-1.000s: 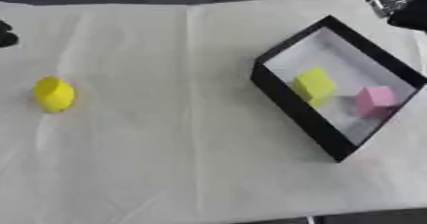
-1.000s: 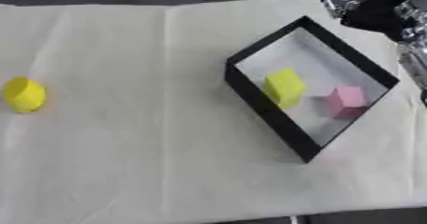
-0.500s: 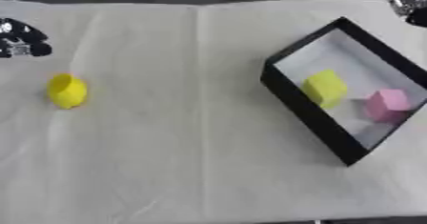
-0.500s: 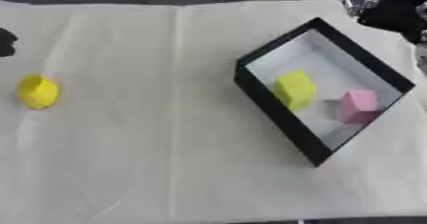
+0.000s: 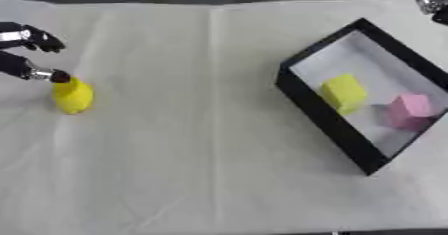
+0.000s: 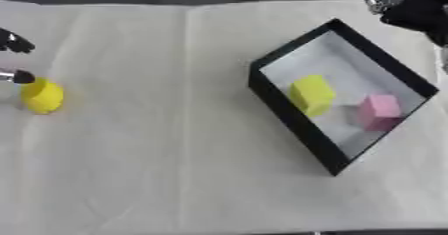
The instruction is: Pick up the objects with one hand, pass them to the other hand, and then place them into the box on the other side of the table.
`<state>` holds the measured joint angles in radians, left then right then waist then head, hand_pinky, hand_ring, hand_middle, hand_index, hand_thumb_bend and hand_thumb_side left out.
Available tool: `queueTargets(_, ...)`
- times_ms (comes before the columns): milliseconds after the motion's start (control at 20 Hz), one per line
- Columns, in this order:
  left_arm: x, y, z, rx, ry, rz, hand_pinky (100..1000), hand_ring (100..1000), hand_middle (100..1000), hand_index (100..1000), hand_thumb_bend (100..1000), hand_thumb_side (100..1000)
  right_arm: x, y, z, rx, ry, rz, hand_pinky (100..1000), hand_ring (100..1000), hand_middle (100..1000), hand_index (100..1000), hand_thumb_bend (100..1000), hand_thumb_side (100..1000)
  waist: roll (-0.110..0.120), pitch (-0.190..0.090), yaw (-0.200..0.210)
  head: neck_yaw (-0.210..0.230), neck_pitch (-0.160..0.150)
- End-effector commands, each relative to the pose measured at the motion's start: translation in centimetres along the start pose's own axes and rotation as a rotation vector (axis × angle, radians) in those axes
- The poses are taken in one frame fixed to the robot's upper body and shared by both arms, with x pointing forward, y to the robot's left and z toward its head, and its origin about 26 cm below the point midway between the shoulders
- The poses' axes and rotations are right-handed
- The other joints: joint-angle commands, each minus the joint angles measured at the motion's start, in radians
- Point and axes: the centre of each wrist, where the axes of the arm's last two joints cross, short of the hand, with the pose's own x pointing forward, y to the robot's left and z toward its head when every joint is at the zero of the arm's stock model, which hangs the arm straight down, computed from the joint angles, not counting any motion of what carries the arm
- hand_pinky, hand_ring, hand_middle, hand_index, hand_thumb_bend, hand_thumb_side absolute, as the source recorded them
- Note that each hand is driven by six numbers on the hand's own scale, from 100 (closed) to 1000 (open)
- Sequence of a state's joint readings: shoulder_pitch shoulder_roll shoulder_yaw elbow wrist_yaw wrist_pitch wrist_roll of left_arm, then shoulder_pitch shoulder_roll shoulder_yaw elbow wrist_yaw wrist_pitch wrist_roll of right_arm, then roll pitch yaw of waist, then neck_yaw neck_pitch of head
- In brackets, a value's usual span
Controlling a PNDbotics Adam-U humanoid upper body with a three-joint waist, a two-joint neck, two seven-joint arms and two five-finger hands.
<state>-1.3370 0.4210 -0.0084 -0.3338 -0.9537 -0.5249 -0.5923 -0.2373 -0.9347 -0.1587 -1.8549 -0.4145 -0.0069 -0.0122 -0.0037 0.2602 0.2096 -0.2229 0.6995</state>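
A small rounded yellow object point(image 5: 72, 95) lies on the white cloth at the far left. My left hand point(image 5: 19, 65) reaches in from the left edge, open, with spread fingers. One fingertip point(image 5: 59, 76) is at the top of the yellow object and another finger hovers above it. The black box point(image 5: 322, 117) stands at the right, set askew, with a yellow block point(image 5: 344, 93) and a pink block point(image 5: 409, 110) inside. My right hand point(image 6: 416, 10) shows as a dark shape at the upper right, beyond the box's far corner. Its fingers cannot be made out.
White creased cloth point(image 5: 201, 144) covers the whole table, with a fold line running down from the far edge. A dark floor lies beyond the table's far edge. Between the yellow object and the box there is only cloth.
My left hand has come in from the left edge down to the yellow object. The right hand has stayed in place at the upper right. The camera has shifted a little.
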Motion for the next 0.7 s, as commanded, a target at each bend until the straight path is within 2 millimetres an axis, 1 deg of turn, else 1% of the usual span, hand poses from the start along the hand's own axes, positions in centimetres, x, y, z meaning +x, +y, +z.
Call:
queueTargets(50,0.2,1.5,0.5,-0.116,-0.113,-0.137,908,869,772,854,699,421,0.8,-0.4,-0.3,-0.003,-0.018,0.015,1000,1000,845,1000,100,211,0.002,-0.025,-0.002,-0.008,-0.008)
queueTargets(100,0.2,1.5,0.5,-0.093,-0.100,-0.137,904,866,770,850,714,399,0.7,-0.4,-0.4,-0.001,-0.016,0.012,1000,1000,845,1000,100,214,0.003,-0.025,-0.002,-0.011,-0.007)
queueTargets(250,0.5,1.0,0.0,-0.047,-0.071,-0.159,903,869,767,845,749,369,0.6,-0.1,-0.5,0.009,-0.010,0.001,1000,1000,843,1000,100,226,0.006,-0.025,-0.002,-0.017,-0.006)
queueTargets(350,0.8,0.5,-0.5,-0.043,-0.057,-0.187,900,869,767,842,754,332,0.5,0.1,-0.6,0.018,-0.004,-0.006,1000,1000,842,1000,100,233,0.007,-0.025,-0.002,-0.020,-0.006)
queueTargets(600,0.9,-1.4,-1.5,-0.076,-0.037,-0.210,894,863,763,857,700,316,0.3,0.4,-0.7,0.026,0.004,-0.014,1000,1000,840,1000,100,238,0.003,-0.022,-0.003,-0.020,-0.004)
queueTargets(700,0.8,-1.8,-1.7,-0.101,-0.033,-0.216,890,860,760,853,663,300,0.2,0.5,-0.7,0.024,0.008,-0.014,1000,1000,839,1000,100,246,0.003,-0.021,-0.002,-0.018,-0.002)
